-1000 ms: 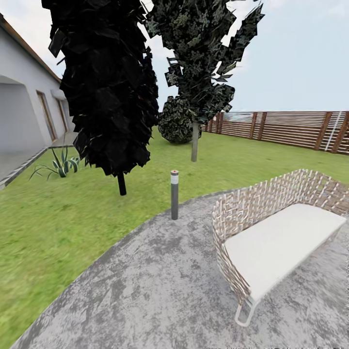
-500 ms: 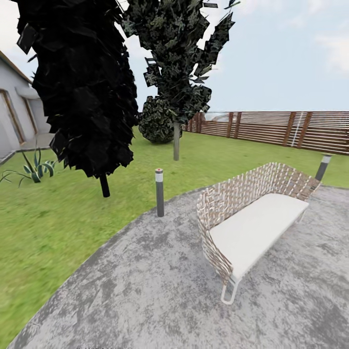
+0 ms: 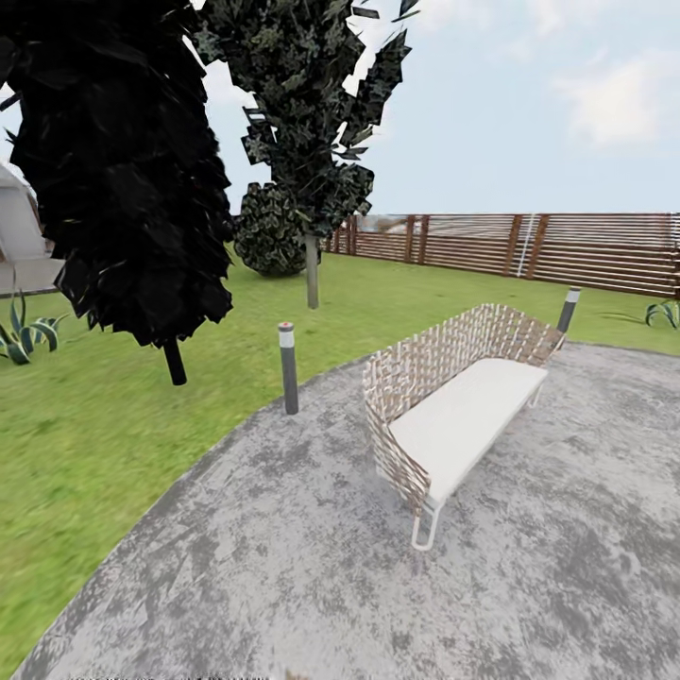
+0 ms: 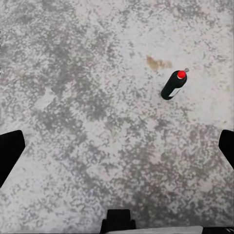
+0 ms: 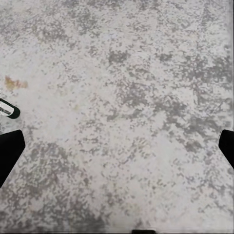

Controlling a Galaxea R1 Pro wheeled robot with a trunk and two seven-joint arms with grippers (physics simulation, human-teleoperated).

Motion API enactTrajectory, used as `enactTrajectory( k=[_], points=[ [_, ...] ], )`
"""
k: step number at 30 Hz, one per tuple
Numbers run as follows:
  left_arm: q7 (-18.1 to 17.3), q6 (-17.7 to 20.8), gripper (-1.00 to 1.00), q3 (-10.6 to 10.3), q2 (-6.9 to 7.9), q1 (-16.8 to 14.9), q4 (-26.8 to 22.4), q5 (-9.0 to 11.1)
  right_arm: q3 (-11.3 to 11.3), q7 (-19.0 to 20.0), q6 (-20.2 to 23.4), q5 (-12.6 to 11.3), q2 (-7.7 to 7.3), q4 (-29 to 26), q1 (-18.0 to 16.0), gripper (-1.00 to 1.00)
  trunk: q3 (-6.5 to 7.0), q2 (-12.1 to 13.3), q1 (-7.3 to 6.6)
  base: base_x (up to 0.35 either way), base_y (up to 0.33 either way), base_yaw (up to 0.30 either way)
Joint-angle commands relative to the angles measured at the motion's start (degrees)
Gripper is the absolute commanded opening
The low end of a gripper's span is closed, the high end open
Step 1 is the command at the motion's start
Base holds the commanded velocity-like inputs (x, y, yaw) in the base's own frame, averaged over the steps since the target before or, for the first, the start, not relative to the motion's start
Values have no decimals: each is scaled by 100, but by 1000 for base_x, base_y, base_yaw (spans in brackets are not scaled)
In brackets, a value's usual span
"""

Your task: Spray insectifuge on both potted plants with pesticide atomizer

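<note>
Since a second ago my head view has swung right: wicker sofa [image 3: 453,406] and near bollard light [image 3: 287,366] now sit further left in the picture, a second bollard [image 3: 569,309] and more fence [image 3: 567,247] have come in, and the house has nearly gone. That is camera motion, nothing in the garden itself has shifted.

Pesticide atomizer [image 4: 174,85] shows in my left wrist view, standing upright on the stone patio [image 4: 87,122], well apart from my left jaws [image 4: 117,148]. Dark slim body, pale band, red tip on top with a small nozzle poking out. A sliver of it also shows at the edge of my right wrist view [image 5: 9,110].

Left jaws are spread wide, dark fingertips [image 4: 9,151] at both edges, nothing between them. Right jaws [image 5: 117,148] likewise spread, bare paving in between.

Handling guess: small rigid bottle, probably light, smooth-walled so likely slippery, and narrow-based so an off-centre touch could tip it. I'd take it round the mid body at the band, below the nozzle, keeping the spray head free.

Contents: body is opaque, so I cannot tell the fill level. No insectifuge specks to be made out. A small brownish stain [image 4: 157,62] lies on the paving just beside the bottle.
</note>
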Motion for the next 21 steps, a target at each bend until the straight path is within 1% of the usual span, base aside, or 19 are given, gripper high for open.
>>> enactTrajectory(
  k=[1, 4, 9, 15, 18, 19, 21],
  points=[
    [-3, -18, 100, 1, 2, -2, 4, 2, -3, -5, -19, -1, 1, 1, -4, 100, -13, -4, -3, -207, 224, -197],
    [-3, -18, 100, 1, 4, -2, 3, 2, -11, -7, -19, -1, 1, -3, -4, 100, -35, -4, -3, -178, 224, -166],
    [-3, -18, 100, 1, 5, -2, 3, 3, -14, -8, -19, -1, 1, -5, -4, 100, -65, -4, -3, -139, 211, -53],
    [2, -18, 100, 1, 6, -2, 3, 3, -17, -4, -19, 4, -7, -84, -4, 100, -79, -4, -3, -42, 58, -36],
    [5, -18, 100, 1, 5, -2, 3, -3, -15, 12, -19, 8, -79, -105, -4, 100, -80, -4, -3, -5, 6, -4],
    [6, -18, 100, 1, 4, -2, 3, -5, -14, 22, -19, 8, -150, -114, -4, 100, -80, -4, -3, -1, 1, -1],
    [6, -18, 100, 1, 4, -2, 3, -6, -14, 21, -19, 8, -175, -117, -4, 100, -80, -4, -3, 0, 0, 0]
  ],
)
